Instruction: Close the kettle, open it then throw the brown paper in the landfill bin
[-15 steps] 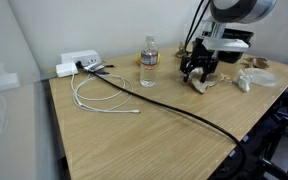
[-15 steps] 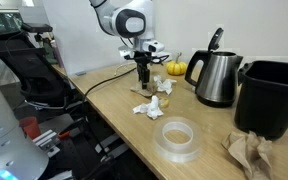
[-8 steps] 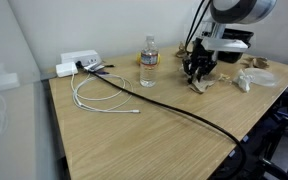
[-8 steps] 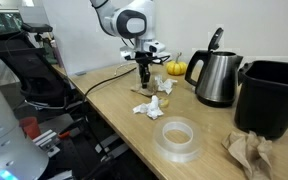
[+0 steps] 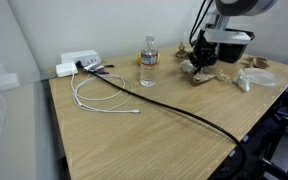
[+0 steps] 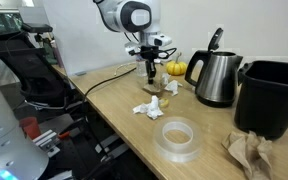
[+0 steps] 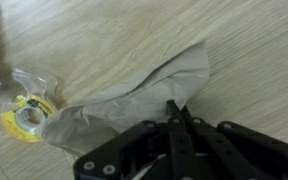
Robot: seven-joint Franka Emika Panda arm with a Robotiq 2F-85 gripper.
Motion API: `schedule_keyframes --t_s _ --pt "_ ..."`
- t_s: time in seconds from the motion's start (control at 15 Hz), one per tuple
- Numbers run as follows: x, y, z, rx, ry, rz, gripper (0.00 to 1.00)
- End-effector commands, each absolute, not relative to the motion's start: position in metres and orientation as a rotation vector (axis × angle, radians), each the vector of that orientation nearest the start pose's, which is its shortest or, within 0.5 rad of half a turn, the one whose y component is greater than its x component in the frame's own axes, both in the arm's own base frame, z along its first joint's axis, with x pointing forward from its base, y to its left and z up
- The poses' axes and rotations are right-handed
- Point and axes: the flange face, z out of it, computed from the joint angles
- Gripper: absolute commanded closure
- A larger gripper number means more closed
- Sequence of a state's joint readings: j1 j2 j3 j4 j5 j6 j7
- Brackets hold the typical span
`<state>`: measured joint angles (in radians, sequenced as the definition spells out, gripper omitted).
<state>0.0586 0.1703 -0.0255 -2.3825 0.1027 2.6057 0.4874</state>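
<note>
My gripper point(image 7: 176, 108) is shut, its tips pinching the edge of a flat, tan-brown paper point(image 7: 114, 105) that trails down to the table; it also shows under the gripper point(image 5: 198, 68) as brown paper point(image 5: 200, 80). In an exterior view the gripper point(image 6: 152, 73) hangs left of the silver kettle point(image 6: 216, 80), whose black lid point(image 6: 217, 38) stands up open. The black landfill bin point(image 6: 274, 95) stands right of the kettle. Another crumpled tan-brown wad point(image 6: 249, 152) lies in front of the bin.
White tissue wads point(image 6: 149, 107) and a clear tape roll point(image 6: 179, 138) lie near the table's front edge. A small yellow roll point(image 7: 24, 115) sits left of the paper. A water bottle point(image 5: 148, 62), a white cable point(image 5: 104, 98) and a black cable point(image 5: 184, 112) cross the table.
The jaws closed from open onto the paper's edge. The gripper also shifted a little toward the kettle, the paper still lying mostly on the table.
</note>
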Motion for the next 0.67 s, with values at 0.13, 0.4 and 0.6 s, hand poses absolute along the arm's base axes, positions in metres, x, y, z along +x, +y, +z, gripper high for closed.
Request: schedule_keyframes --t_s 0.13,0.4,0.6 --pt "0.495 -0.001 0.302 -2.961 0.878 -0.014 1.0" --pt "0.488 -0.009 0.351 -2.95 0.883 -0.101 1.0" --pt "0.499 -0.021 0.4 -2.883 0.933 -0.381 1.0"
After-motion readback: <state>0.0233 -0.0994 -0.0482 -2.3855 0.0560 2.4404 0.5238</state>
